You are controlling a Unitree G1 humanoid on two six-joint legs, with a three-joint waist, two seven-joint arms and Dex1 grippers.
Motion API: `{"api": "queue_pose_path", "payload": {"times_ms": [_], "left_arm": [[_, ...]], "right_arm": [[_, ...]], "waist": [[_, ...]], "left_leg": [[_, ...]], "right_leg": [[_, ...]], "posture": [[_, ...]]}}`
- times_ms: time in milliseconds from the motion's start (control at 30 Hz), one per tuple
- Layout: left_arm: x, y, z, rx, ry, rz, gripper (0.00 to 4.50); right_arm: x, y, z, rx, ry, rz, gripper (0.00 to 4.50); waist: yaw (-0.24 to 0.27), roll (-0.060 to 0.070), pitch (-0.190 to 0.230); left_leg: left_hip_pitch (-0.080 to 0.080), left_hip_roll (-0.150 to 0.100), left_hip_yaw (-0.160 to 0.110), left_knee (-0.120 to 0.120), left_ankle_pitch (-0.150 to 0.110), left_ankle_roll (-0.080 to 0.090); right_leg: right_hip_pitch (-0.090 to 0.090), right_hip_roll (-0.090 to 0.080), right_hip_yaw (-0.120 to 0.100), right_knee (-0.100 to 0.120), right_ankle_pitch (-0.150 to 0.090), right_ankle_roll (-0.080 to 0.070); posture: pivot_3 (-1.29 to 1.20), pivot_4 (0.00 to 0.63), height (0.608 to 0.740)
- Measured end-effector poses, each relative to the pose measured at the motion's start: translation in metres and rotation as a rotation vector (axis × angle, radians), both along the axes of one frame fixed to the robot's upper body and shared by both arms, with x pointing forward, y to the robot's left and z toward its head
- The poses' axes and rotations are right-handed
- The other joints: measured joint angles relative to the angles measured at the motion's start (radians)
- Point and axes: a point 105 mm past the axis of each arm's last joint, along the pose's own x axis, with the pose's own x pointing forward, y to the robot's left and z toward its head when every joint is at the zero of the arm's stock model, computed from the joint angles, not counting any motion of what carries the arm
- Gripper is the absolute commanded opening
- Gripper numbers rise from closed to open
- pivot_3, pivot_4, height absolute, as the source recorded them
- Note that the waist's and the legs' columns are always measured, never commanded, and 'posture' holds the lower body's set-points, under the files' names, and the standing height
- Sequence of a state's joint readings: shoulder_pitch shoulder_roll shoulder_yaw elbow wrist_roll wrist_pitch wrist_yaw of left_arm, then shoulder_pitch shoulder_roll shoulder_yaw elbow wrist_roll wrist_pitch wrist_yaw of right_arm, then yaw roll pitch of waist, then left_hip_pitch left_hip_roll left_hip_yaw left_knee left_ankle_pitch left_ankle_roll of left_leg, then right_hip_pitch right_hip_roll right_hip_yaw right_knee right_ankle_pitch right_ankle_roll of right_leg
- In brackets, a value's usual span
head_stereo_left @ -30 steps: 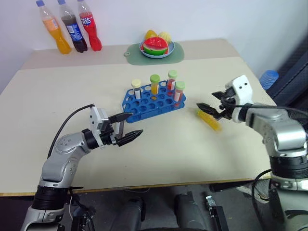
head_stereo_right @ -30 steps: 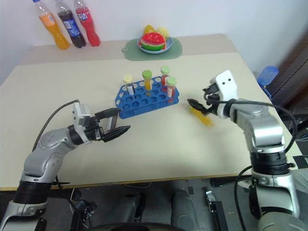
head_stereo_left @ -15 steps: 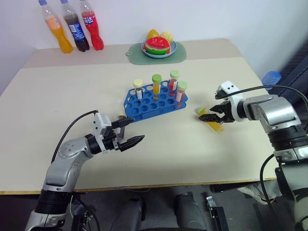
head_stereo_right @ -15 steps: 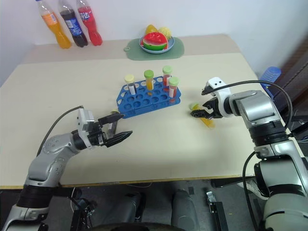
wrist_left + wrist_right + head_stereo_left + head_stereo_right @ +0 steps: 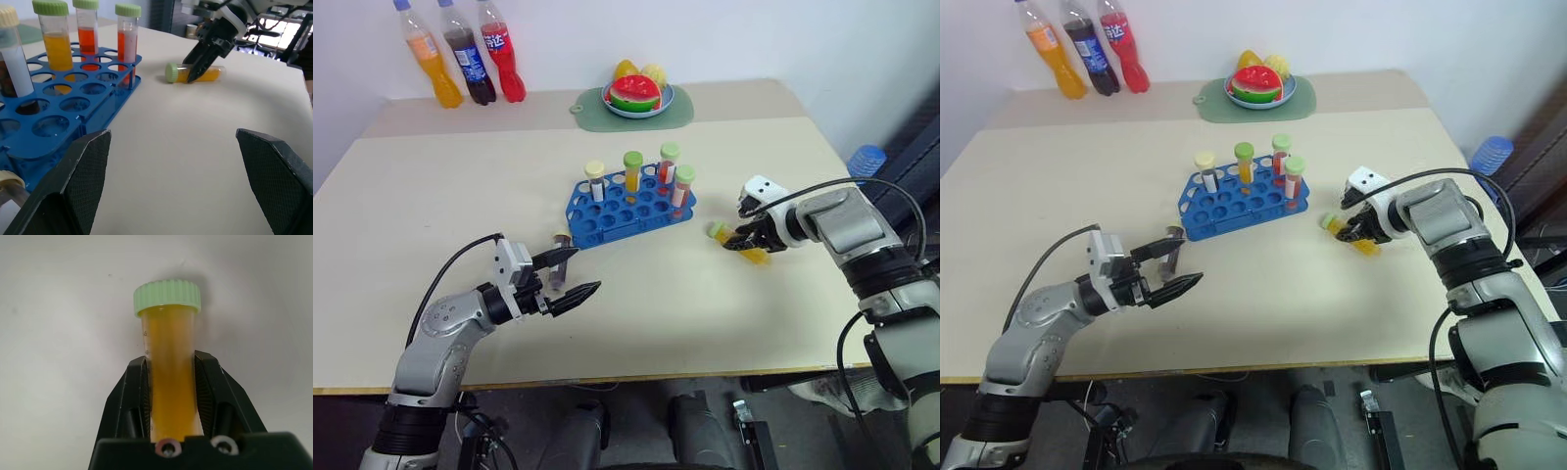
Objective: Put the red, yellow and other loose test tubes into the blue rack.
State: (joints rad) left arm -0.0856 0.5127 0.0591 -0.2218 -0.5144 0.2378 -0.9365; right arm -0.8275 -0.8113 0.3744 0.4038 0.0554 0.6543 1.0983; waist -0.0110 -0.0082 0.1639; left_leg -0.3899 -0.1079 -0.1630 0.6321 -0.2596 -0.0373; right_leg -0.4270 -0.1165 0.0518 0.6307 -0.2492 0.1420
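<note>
The worktop [image 5: 460, 196] is wide and pale. At its far edge stand three soda bottles [image 5: 460, 64] and a plate of toy fruit [image 5: 636, 96] on a green mat.

Near the middle is the blue rack [image 5: 626, 206]. Four capped tubes stand upright in its far rows, and most holes are free.

The right gripper [image 5: 745, 238] is lowered to the worktop on the right of the rack, and its fingers [image 5: 129, 396] are closed on the yellow tube [image 5: 170, 377], which lies flat on the surface. They hold the body below the green cap [image 5: 167, 295], one finger on each side.

The left gripper [image 5: 570, 276] is above the worktop in front of the rack, with its fingers [image 5: 83, 176] spread wide and nothing between them. Just beside its upper finger another small tube [image 5: 558, 257] lies loose at the near corner of the rack. I cannot tell its contents.

I think the yellow tube is light and stiff, probably smooth plastic, so it may slip or turn between the fingers. The liquid inside gives it a little weight away from the cap. The present hold on the body seems good, since the bottom end stays free for entering a hole. To go in the rack the tube must be turned upright, cap upward.
</note>
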Motion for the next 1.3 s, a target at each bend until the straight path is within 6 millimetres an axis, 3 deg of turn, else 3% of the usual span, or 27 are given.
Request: {"api": "queue_pose_path", "payload": {"times_ms": [167,233,300,400,500,667,867,1300], "left_arm": [[0.001,0.000,0.003,0.010,-0.004,0.000,4.25],[0.002,0.000,0.005,0.015,-0.006,-0.004,4.25],[0.005,-0.003,0.014,0.006,-0.034,-0.020,4.25],[0.006,0.000,0.013,0.007,-0.027,-0.020,4.25],[0.006,0.002,0.010,0.012,-0.015,-0.016,4.25],[0.005,0.014,0.009,0.045,-0.004,0.001,4.25],[0.004,0.024,0.010,0.052,0.002,0.029,4.25],[-0.009,0.029,0.008,0.059,0.016,0.074,4.25]], "right_arm": [[-0.034,0.014,0.003,0.119,-0.091,0.278,0.78],[-0.051,0.044,0.019,0.315,-0.154,0.424,0.78],[-0.055,0.073,0.043,0.458,-0.283,0.494,0.78],[-0.047,0.098,0.063,0.593,-0.449,0.492,0.78],[-0.040,0.126,0.067,0.723,-0.520,0.470,0.78],[-0.003,0.169,0.078,0.906,-0.708,0.248,0.78],[0.023,0.173,0.038,0.784,-0.792,0.082,0.78],[0.036,0.178,0.032,0.764,-0.858,0.016,0.78]], "waist": [[0.000,0.000,0.000],[-0.011,0.000,0.000],[-0.017,0.000,0.000],[-0.012,0.000,0.000],[-0.004,0.000,0.000],[-0.009,0.000,0.000],[-0.010,0.000,0.000],[-0.034,0.000,-0.001]], "left_leg": [[0.000,0.000,0.000,0.000,0.000,0.000],[0.001,0.001,-0.001,-0.001,0.000,0.000],[0.001,0.002,-0.003,0.000,0.000,0.000],[0.002,0.002,-0.003,0.000,0.000,0.000],[0.001,0.001,-0.004,-0.001,0.002,-0.003],[0.001,0.001,-0.004,-0.002,0.004,-0.006],[0.001,0.000,-0.004,-0.002,0.004,-0.007],[0.004,0.001,-0.004,-0.003,0.004,-0.006]], "right_leg": [[0.000,0.000,0.000,0.000,0.000,0.000],[0.000,0.001,0.001,0.001,0.000,0.000],[0.000,0.002,0.001,0.002,0.000,0.000],[0.000,0.002,0.001,0.002,0.000,0.000],[0.000,0.001,0.000,0.001,0.000,0.000],[-0.002,0.002,0.000,0.002,0.000,-0.001],[-0.002,0.001,0.000,0.002,0.000,-0.001],[0.000,0.002,0.000,0.003,0.000,-0.001]], "posture": [[0.00,0.150,0.740],[0.00,0.150,0.740],[0.00,0.150,0.740],[0.00,0.150,0.740],[0.00,0.150,0.740],[0.00,0.150,0.740],[0.00,0.150,0.740],[0.00,0.150,0.740]]}}
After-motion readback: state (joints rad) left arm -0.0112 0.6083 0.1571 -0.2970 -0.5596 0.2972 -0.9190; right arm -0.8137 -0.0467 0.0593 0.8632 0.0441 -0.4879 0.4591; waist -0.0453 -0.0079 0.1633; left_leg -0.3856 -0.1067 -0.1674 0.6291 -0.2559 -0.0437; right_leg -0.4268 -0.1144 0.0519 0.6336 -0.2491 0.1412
